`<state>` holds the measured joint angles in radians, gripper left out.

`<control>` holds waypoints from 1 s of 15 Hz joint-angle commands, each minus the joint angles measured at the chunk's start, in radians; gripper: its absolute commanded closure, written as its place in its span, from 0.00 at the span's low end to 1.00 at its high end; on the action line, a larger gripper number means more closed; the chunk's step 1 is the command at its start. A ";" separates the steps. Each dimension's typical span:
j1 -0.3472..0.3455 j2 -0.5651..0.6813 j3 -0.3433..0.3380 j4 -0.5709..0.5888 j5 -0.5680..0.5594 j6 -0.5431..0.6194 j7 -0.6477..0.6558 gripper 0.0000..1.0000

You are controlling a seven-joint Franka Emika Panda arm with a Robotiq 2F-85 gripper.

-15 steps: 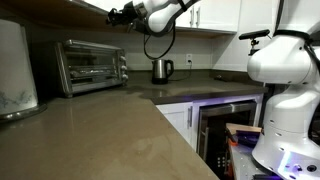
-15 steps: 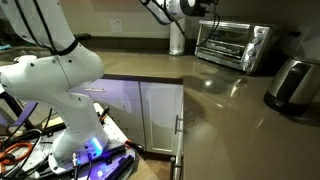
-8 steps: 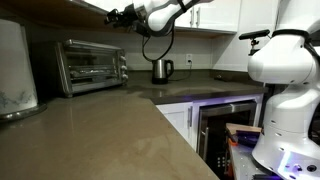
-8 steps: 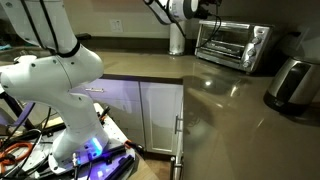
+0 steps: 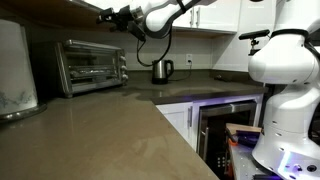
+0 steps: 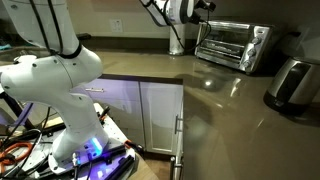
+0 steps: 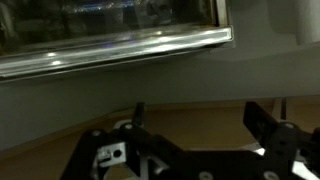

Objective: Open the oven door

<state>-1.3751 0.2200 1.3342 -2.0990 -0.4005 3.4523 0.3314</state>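
A small stainless toaster oven (image 5: 92,66) stands against the back wall of the counter, also seen as the oven (image 6: 232,43). Its glass-paned oven door (image 5: 88,68) with a silver bar handle looks closed in both exterior views. My gripper (image 5: 108,15) hangs in the air above and just in front of the oven, touching nothing. In the wrist view the gripper (image 7: 200,115) is open, its dark fingers (image 7: 262,118) wide apart with nothing between them. The door's glass and silver handle bar (image 7: 120,48) fill the upper part of that view.
A steel kettle (image 5: 161,70) stands on the counter past the oven. A white paper towel roll (image 5: 15,65) sits on the oven's other side. My own white arm's base stands beside the counter, next to a dark built-in appliance (image 5: 225,125). Upper cabinets (image 5: 215,14) hang overhead.
The jaws have spread wider. The gripper has shifted a little toward the space over the oven. The oven door has not moved.
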 commanded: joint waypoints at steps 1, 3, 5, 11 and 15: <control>0.059 0.061 -0.021 0.001 0.026 0.003 0.002 0.11; 0.102 0.055 -0.070 0.007 0.034 0.003 -0.011 0.33; 0.158 0.058 -0.132 0.024 0.038 0.002 -0.028 0.40; 0.362 0.149 -0.320 0.155 0.027 0.001 -0.066 0.50; 0.485 0.233 -0.417 0.259 0.014 0.002 -0.073 0.59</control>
<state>-0.9746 0.3631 0.9681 -1.9313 -0.3957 3.4524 0.3144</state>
